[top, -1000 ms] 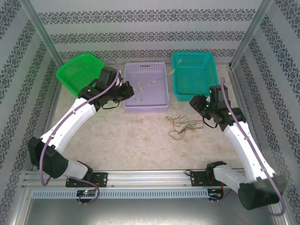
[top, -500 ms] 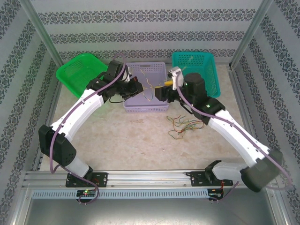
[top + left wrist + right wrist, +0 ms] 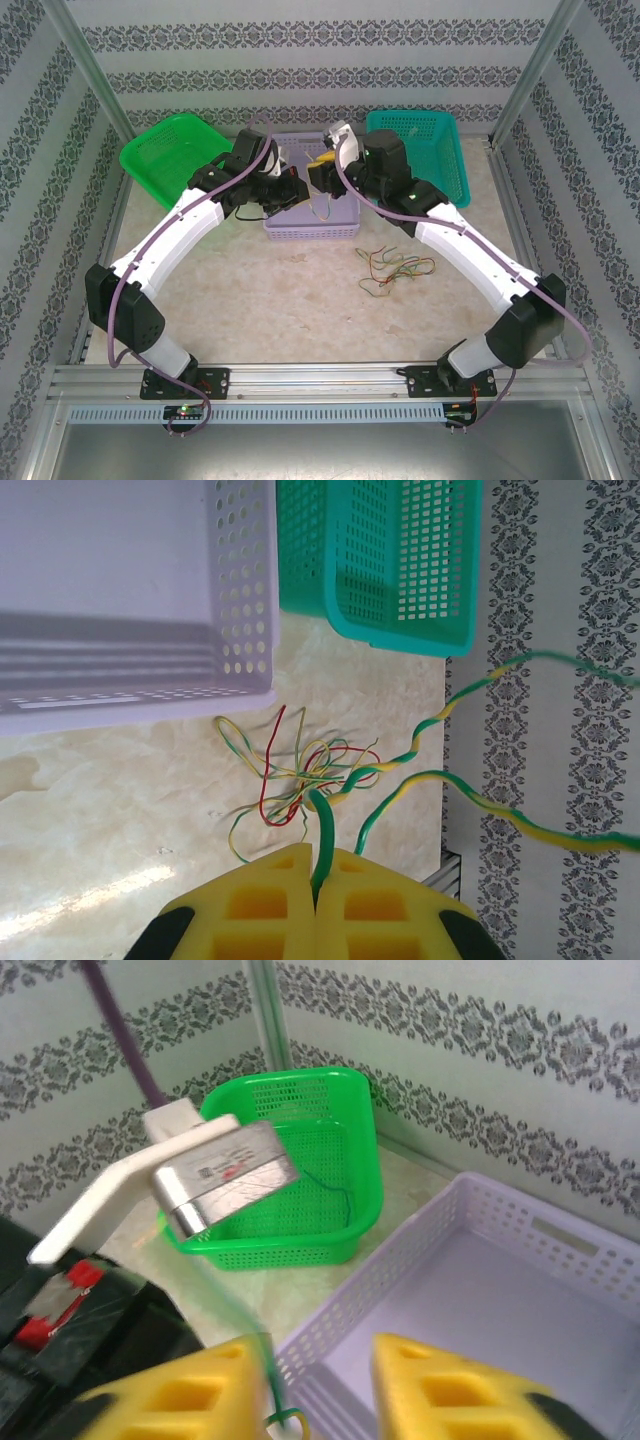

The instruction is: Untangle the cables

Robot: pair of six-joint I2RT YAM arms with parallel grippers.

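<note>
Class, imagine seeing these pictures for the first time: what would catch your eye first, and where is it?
The left gripper, shut on a green-and-yellow cable, faces the right gripper above the lilac basket at the back middle. A tangle of thin coloured cables lies on the table in front of the teal basket. A bright green basket sits back left.

walls: damask-striped wallpaper [image 3: 300,60] | tabletop [image 3: 270,310]: beige marble | light: even

The left basket [image 3: 165,155] stands left of the middle basket [image 3: 310,231] and the right basket [image 3: 430,150] right of it. The cables [image 3: 395,268] lie on the table [image 3: 280,300] before the middle basket, toward its right. Above it the left gripper [image 3: 316,858] holds one cable [image 3: 322,825].
</note>
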